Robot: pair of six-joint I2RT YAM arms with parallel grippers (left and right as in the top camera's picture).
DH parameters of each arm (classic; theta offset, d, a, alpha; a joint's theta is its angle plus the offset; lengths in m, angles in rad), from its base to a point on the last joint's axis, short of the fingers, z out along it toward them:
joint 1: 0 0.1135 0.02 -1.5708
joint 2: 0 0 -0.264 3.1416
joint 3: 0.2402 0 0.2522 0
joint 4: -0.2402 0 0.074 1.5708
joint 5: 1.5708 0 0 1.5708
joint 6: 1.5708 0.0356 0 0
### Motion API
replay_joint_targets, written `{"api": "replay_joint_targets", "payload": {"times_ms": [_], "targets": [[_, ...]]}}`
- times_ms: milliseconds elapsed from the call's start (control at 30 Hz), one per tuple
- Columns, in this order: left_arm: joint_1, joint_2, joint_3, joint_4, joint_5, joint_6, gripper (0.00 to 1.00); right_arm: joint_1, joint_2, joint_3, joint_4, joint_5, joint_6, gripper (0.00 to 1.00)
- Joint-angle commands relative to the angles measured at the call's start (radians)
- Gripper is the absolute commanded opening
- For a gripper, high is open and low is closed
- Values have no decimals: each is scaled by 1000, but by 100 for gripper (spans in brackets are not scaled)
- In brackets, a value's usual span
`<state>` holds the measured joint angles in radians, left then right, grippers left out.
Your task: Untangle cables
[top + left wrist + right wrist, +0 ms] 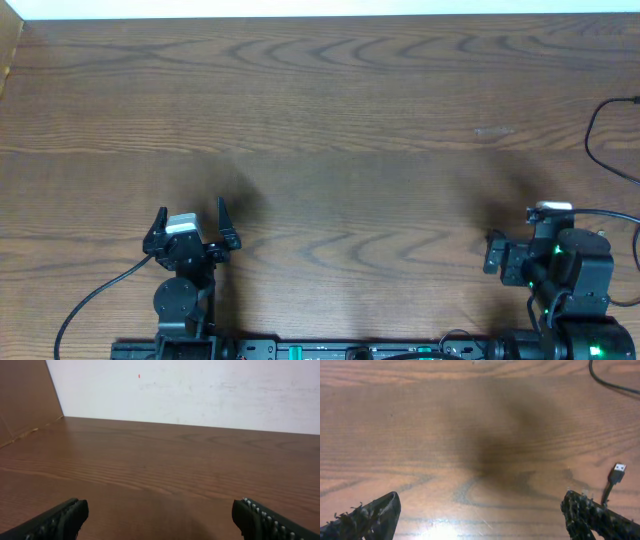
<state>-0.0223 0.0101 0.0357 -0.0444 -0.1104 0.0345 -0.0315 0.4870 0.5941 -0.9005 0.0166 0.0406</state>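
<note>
Brown wood grain nearly everywhere, and hardly a cord on it, seen from above. Both arms sit at the near edge of the worktop (320,100). My left claw (192,210) is spread wide with nothing in it, and my right claw (480,504) is gaping and empty too.

I reckon this is the approach step, with no cable touched yet. The work is far right: a thin black cable (592,135) loops in from the right edge in the overhead view, well apart from my left claw and nearer my right. So the next move looks like the right arm's. It should swing toward that cord, come down over one strand and close on it cleanly.

My right wrist camera adds what the overhead misses: a small USB plug (618,471) just beside my right-hand finger, its thin cord running down behind that finger. Whether plug and loop are one cable, I can't tell. The left wrist view gives only wood and a pale wall (200,390), no cable at all.
</note>
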Motion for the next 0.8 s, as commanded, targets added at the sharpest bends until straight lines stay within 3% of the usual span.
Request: {"api": "replay_joint_targets", "payload": {"times_ms": [0,133,567,767], "targets": [[4,0,-32,-18,-3,16,98,-4,-32,-7,-7,37,-24,99],[4,0,-32,-18,-3,16,98,-4,-96,-55,53,37,-89,99],[4,0,-32,-18,-3,16,98,-4,-261,-414,510,-8,-87,99],[4,0,-32,-18,-3,16,98,-4,-299,-502,627,-8,-87,99]]}}
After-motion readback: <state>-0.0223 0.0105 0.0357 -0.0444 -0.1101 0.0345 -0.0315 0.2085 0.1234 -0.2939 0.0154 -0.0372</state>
